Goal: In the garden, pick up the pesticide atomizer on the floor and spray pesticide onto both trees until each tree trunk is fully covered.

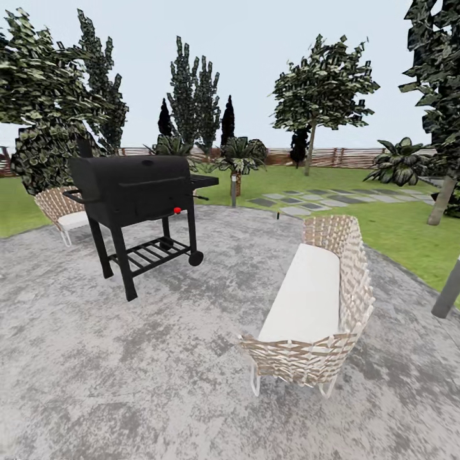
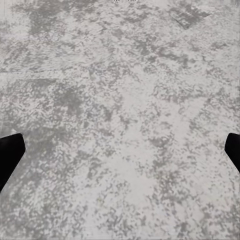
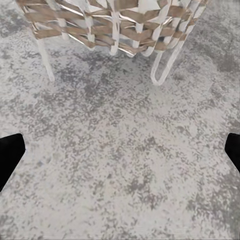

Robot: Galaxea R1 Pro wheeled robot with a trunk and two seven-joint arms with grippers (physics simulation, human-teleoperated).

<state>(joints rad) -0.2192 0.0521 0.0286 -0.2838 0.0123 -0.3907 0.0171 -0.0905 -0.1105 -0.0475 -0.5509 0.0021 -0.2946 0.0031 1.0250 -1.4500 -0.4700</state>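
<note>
Still hunting: no atomizer in sight on the grey patio (image 1: 160, 377). Left hand (image 2: 120, 150) and right hand (image 3: 120, 150) spread wide, holding nothing. Pale trunk (image 1: 442, 201) far right, past the woven sofa (image 1: 313, 306). Next: scan the lawn (image 1: 396, 223), beyond the grill (image 1: 137, 191).

Grey patio (image 1: 160, 383) w/ grill (image 1: 137, 191), woven sofa (image 1: 313, 306).
</note>
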